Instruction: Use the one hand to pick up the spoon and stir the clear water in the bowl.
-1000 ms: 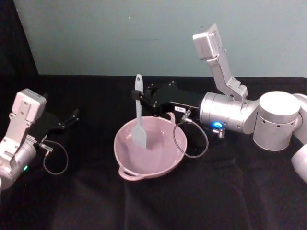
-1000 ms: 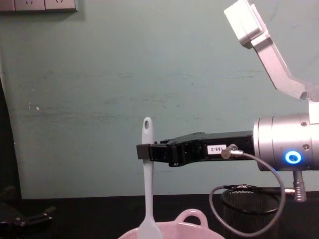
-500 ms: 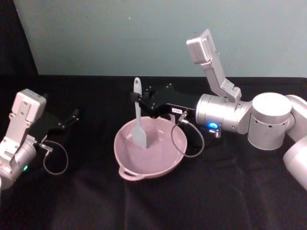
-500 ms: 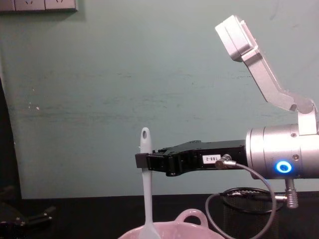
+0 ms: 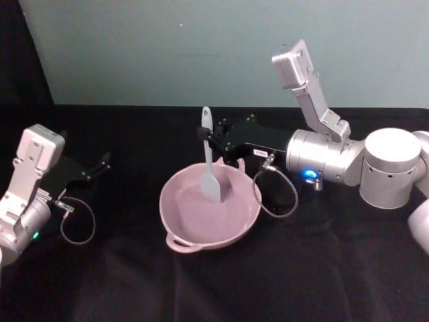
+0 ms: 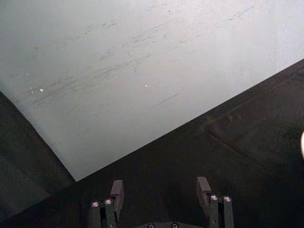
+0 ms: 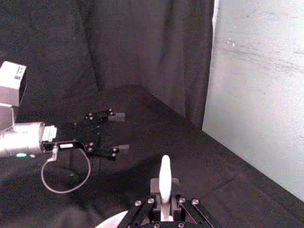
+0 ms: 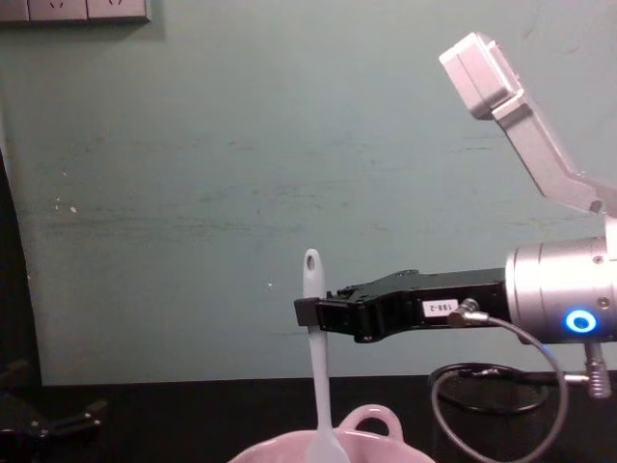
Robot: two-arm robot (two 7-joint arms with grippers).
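White slim spoon (image 5: 210, 161) | upright in pink bowl (image 5: 175, 231) | right claw (image 5: 206, 137) grips

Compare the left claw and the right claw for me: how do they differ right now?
The right claw is shut on the spoon; the left claw is open and empty. The right claw reaches over the bowl, holding the spoon upright with its blade inside; the left claw sits apart at the bowl's left, low over the black table. Both are black.
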